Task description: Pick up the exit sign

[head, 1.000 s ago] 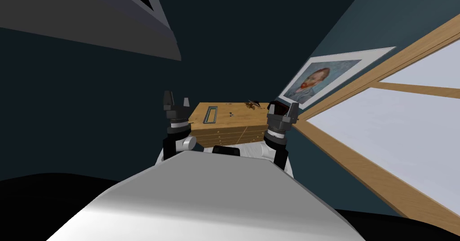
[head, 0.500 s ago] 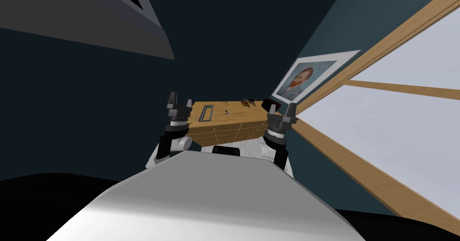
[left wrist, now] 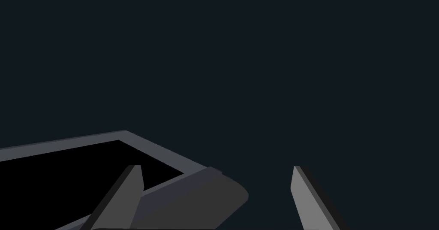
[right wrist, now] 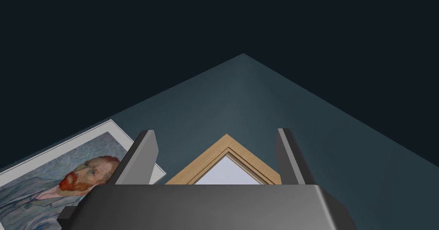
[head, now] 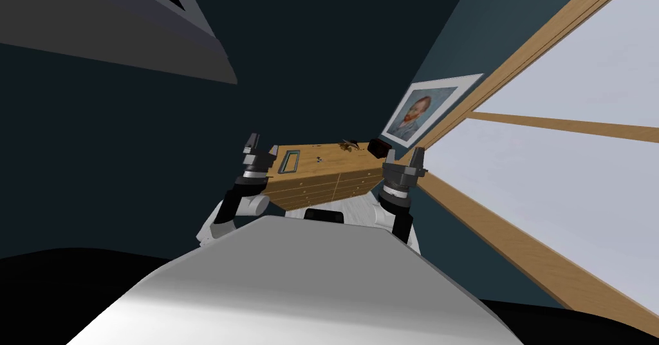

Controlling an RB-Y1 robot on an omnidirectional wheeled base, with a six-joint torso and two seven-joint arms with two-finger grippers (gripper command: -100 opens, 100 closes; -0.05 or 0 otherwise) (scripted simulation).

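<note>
A wooden dresser (head: 322,179) stands ahead against the dark wall. On its top, near the left end, lies a flat grey-green frame with the wood showing through its middle. At the right end sits a small dark box with a red edge (head: 378,147). I cannot tell which of the two is the exit sign. My left gripper (head: 262,146) is raised in front of the dresser's left end, open and empty (left wrist: 216,176). My right gripper (head: 403,156) is raised before the right end, also open and empty (right wrist: 214,146).
Small brown bits (head: 350,144) and tiny dark specks (head: 320,158) lie on the dresser top. A framed portrait (head: 418,111) hangs on the teal wall to the right, beside a large wood-framed window (head: 553,167). A grey slanted surface (head: 116,38) hangs at upper left.
The whole head view has shifted, so I have turned or moved: the dresser and portrait now sit further left and look smaller. My left arm has swung outward to the left.
</note>
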